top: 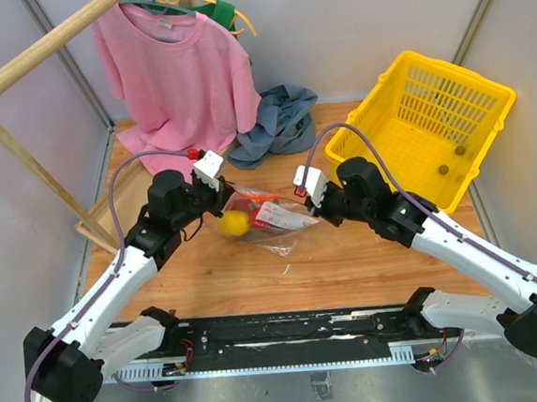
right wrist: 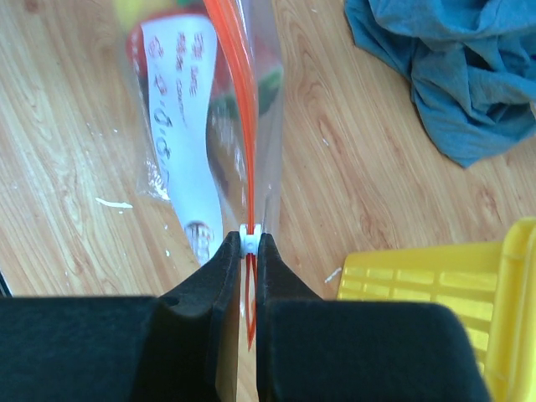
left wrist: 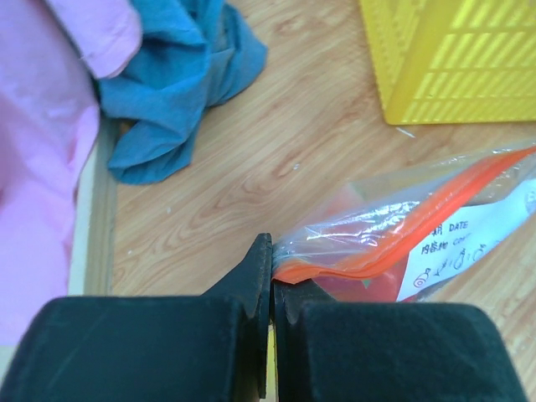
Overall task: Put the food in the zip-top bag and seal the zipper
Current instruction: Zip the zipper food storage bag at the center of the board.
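Observation:
The clear zip-top bag (top: pixel 268 218) with a white label hangs stretched between my two grippers, well above the table. Inside it I see a yellow fruit (top: pixel 234 223) and red pieces. My left gripper (top: pixel 223 194) is shut on the bag's left corner at the end of the orange-red zipper (left wrist: pixel 402 230). My right gripper (top: pixel 311 197) is shut on the small white slider (right wrist: pixel 249 241) of the zipper (right wrist: pixel 237 92), which runs straight away from its fingers. The rest of the food is blurred behind the plastic.
A yellow plastic basket (top: pixel 431 121) stands at the back right, close to my right arm. A crumpled blue cloth (top: pixel 276 120) lies at the back centre. A pink shirt (top: pixel 177 73) hangs on a wooden rack (top: pixel 14 82) at the back left.

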Robot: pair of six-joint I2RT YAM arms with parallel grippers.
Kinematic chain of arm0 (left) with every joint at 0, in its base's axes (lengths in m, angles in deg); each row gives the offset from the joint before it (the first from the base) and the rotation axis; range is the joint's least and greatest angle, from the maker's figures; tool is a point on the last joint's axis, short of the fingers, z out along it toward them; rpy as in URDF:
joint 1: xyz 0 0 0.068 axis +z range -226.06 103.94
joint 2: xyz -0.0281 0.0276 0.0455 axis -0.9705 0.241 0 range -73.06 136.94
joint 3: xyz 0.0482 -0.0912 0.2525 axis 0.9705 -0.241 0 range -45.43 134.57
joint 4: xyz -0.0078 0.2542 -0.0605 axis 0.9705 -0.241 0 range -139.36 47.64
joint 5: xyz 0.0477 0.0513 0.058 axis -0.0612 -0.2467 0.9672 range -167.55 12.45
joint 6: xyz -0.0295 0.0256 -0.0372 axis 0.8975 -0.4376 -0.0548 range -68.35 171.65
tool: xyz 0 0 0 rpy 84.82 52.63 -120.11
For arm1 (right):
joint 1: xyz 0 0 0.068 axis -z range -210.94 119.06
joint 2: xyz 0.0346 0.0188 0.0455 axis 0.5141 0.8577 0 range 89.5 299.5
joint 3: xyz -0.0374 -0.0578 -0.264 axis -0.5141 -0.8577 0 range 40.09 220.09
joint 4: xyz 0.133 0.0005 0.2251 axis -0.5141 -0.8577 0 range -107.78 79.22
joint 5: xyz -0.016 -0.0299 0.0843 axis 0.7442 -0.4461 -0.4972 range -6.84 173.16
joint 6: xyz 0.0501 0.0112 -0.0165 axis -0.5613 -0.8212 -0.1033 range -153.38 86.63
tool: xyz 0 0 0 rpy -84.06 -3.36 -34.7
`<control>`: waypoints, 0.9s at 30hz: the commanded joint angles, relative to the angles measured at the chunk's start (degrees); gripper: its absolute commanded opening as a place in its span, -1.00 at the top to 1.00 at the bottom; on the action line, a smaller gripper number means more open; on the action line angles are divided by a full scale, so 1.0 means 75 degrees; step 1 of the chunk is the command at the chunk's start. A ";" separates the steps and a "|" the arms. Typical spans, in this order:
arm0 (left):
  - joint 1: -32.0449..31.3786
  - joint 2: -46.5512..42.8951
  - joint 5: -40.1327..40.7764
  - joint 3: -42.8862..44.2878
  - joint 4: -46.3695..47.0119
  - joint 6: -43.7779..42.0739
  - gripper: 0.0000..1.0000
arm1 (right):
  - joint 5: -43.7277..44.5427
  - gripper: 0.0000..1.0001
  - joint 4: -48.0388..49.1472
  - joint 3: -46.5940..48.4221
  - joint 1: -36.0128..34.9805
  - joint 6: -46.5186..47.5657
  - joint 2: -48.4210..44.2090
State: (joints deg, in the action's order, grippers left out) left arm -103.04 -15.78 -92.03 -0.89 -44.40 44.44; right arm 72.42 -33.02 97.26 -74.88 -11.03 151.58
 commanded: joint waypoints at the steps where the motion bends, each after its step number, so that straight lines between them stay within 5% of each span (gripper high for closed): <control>1: 0.0281 -0.0251 0.1451 -0.0092 0.0384 0.0266 0.99 | 0.1072 0.99 -0.0787 -0.0194 0.0171 -0.0170 -0.0275; 15: 0.0442 -0.0297 0.1828 -0.0127 0.0305 0.0357 0.99 | 0.1993 0.99 -0.0855 0.0030 0.0665 -0.0535 0.0007; 27: 0.0444 0.0195 0.1238 0.0231 0.0599 0.0636 0.99 | 0.1551 0.99 0.0688 0.0632 0.0940 -0.0386 0.0324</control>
State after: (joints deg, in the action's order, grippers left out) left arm -100.98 -14.39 -84.73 -0.89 -44.60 48.12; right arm 82.36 -33.04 101.13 -69.00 -14.09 153.96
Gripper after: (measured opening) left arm 0.010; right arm 0.063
